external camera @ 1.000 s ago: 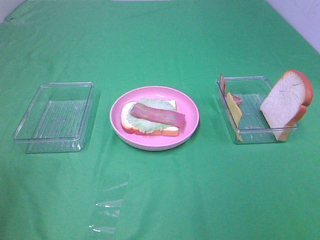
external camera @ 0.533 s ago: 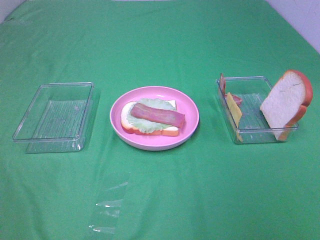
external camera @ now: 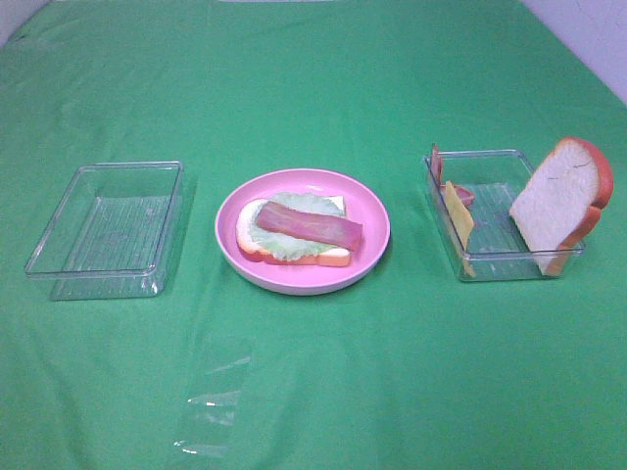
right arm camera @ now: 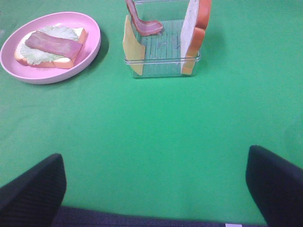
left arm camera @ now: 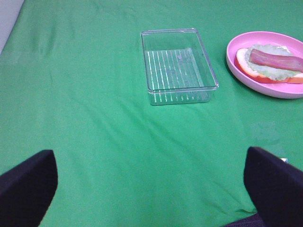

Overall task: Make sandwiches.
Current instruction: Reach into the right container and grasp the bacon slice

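The table (external camera: 313, 88), draped in green cloth, takes up nearly everything I can see. Both pincers sit high over its near edge. The left pincer (left arm camera: 150, 163) is spread wide with nothing between its black fingers (left arm camera: 28, 184), and the right pincer (right arm camera: 155, 161) is just as wide and just as empty. An empty clear tray (external camera: 93, 276) sits towards the left and a second clear tray (external camera: 490, 266) towards the right, well apart. The round pink plate (external camera: 377, 220) lies between them. A crinkled sheet of clear film (external camera: 211, 401) lies flat on the cloth in front of the plate. The sandwich (external camera: 299, 235) rests on the plate with no top slice: a bread slice, pale lettuce, then one bacon strip across it. In the right tray a bread slice (external camera: 554, 201) stands tilted at the end far from the plate, rising above the rim. A yellow cheese slice (external camera: 458, 220) leans at the plate end, and a bacon strip (right arm camera: 142, 21) hangs at the far corner
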{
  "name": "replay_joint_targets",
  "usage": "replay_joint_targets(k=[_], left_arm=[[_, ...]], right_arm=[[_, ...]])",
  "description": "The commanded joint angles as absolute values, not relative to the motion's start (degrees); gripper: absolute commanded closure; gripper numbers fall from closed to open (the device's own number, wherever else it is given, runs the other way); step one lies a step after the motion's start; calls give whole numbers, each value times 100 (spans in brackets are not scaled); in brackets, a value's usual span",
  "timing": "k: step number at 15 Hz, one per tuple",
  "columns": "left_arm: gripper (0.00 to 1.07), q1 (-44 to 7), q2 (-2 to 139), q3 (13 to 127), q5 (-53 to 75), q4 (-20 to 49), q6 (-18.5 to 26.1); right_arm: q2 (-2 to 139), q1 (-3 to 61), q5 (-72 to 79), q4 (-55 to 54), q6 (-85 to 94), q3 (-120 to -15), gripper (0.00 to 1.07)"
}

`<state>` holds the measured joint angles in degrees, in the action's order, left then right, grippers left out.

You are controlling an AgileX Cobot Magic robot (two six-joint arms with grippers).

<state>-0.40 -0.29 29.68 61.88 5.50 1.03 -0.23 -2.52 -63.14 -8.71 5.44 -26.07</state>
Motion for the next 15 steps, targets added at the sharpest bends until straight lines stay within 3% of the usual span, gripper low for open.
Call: replay_joint_targets(k=[1, 15], left_arm=[[6, -34, -143, 2962, 6176, 607, 126], [7, -34, -109, 2962, 6171, 607, 126]], right_arm=[[-160, -246, -6285, -894, 556, -2590, 9], [-160, -246, -6274, -922, 487, -2590, 9]])
